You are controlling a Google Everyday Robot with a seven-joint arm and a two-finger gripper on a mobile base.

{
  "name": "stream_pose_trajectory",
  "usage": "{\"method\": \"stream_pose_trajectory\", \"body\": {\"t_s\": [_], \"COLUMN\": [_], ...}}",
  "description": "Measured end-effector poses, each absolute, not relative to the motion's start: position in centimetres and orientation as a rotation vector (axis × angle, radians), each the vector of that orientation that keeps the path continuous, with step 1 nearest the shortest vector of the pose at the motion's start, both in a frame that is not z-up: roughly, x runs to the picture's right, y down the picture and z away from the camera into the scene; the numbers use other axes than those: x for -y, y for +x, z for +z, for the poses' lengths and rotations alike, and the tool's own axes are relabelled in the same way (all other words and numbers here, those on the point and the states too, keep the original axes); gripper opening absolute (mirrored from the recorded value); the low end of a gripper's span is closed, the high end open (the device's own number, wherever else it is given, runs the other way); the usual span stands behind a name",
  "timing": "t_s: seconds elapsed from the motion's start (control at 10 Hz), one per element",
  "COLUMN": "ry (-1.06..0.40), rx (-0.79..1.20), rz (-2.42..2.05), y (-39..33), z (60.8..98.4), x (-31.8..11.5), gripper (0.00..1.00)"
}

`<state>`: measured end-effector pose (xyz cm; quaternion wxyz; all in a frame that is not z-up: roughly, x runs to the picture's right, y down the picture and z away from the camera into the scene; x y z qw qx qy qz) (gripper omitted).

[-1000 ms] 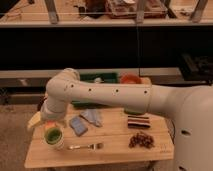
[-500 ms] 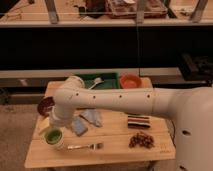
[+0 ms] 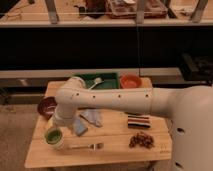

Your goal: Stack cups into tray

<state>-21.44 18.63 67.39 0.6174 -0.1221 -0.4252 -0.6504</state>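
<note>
Warm, yellowish indoor light falls from above on the pale wooden table (image 3: pixel 110 150), which is the brightest surface in view. The glossy white robot arm (image 3: pixel 115 100) catches a broad, soft highlight along its upper side and shades to grey beneath, casting 1 faint shadow on the tabletop under it. The gripper (image 3: pixel 59 121) hangs in that dimmer zone at the table's left, just above the pale green translucent plastic cup (image 3: pixel 53 136), whose rim glows lightly. Behind the table the shelving sinks into near-black. The round dark maroon bowl (image 3: pixel 47 106) shows hardly any inner detail. Edges look soft throughout, colours slightly muddy, with grain in the dark areas.
</note>
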Motion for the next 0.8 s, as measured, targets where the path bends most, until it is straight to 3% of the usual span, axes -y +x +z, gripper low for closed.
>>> {"method": "stream_pose_trajectory", "body": {"t_s": [0.8], "ry": [-0.324], "rx": [0.959], "rz": [-1.498], "y": [-21.4], "z": [69.1], "x": [-19.2], "gripper": [0.59]}}
